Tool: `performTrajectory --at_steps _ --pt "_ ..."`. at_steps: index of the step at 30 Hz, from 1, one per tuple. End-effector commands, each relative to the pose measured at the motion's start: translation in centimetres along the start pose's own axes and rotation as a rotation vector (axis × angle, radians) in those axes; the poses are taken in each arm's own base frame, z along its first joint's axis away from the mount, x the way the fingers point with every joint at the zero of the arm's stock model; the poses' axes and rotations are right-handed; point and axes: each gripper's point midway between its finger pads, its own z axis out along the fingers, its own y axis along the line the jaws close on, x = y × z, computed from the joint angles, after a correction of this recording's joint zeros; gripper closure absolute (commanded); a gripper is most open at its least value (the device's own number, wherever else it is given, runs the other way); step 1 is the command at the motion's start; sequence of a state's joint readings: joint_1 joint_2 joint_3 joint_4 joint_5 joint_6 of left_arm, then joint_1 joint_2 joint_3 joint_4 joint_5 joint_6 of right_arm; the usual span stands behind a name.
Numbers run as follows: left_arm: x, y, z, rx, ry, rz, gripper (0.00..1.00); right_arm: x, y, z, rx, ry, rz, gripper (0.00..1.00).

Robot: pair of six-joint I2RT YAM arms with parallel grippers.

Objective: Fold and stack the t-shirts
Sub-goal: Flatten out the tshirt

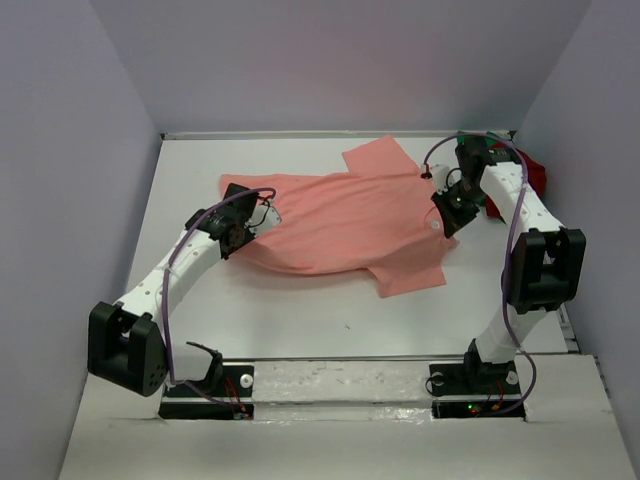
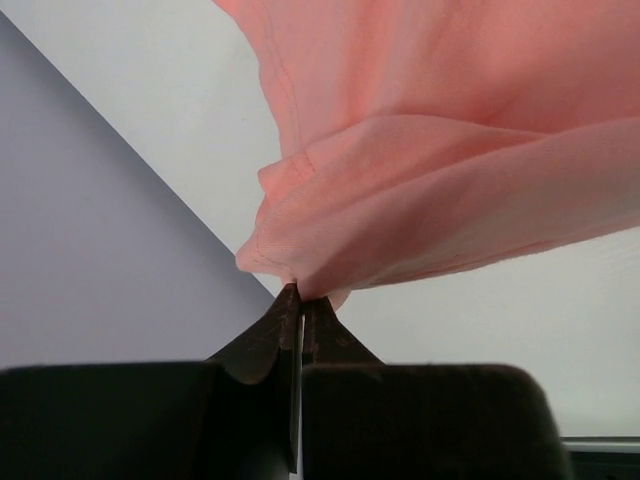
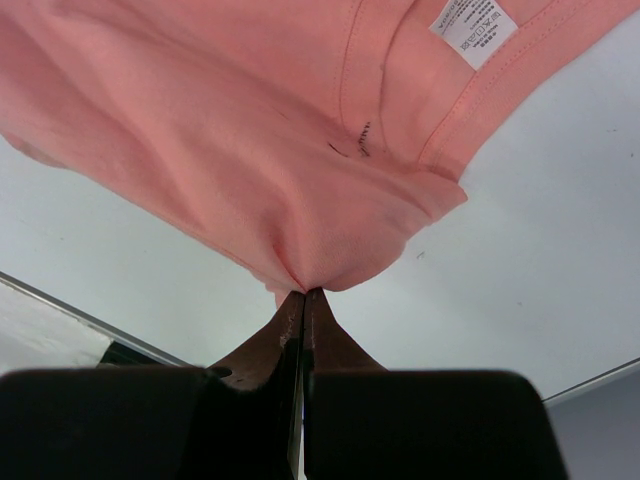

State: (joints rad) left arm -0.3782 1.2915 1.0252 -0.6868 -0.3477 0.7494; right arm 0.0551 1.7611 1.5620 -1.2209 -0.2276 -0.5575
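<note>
Because each tool pinches only a small bunch of cloth, slip is the main risk: the left tool (image 2: 300, 297) is closed on the hem end of the pink shirt (image 1: 340, 215), the right tool (image 3: 303, 298) on its collar end, and the shirt lies spread across the bench (image 1: 300, 320) between them. Uneven pulling could tug a fold free or skew it. Farther back, the right arm (image 1: 520, 215) might snag the red shirt (image 1: 535, 172) and green shirt (image 1: 472, 153) heaped in the corner.
</note>
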Motion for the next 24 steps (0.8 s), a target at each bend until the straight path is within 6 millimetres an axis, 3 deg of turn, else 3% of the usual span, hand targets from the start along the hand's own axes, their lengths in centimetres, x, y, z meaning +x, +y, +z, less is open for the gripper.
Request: performTrajectory --at_steps 1,3,4,5,6,7,19,24 --pt "0.7 -0.2 -0.1 0.009 0.031 -0.012 0.93 -0.3 0.1 -0.9 0.032 -0.029 -0.035 1.0" --pt "0.7 -0.3 0.0 0.012 0.033 -0.009 0.79 -0.3 0.1 -0.8 0.032 -0.027 -0.034 1.0" --pt "0.7 -0.2 0.0 0.013 0.035 -0.011 0.67 -0.2 0.0 -0.7 0.034 -0.024 -0.035 1.0" --pt "0.8 -0.5 0.0 0.022 0.041 -0.004 0.78 -0.3 0.0 -0.8 0.036 -0.027 -0.036 1.0" --pt "0.8 -0.5 0.1 0.026 0.039 -0.004 0.95 -0.2 0.1 -0.8 0.034 -0.027 -0.036 1.0" --pt "0.8 -0.5 0.1 0.026 0.039 -0.005 1.0 -0.2 0.1 -0.8 0.035 -0.028 -0.038 1.0" --pt "0.9 -1.4 0.3 0.057 0.034 -0.003 1.0 0.2 0.3 -0.4 0.021 -0.017 -0.036 1.0" --pt "2.0 -4.5 1.5 0.159 0.049 0.012 0.69 0.7 0.9 0.2 -0.005 -0.015 -0.034 1.0"
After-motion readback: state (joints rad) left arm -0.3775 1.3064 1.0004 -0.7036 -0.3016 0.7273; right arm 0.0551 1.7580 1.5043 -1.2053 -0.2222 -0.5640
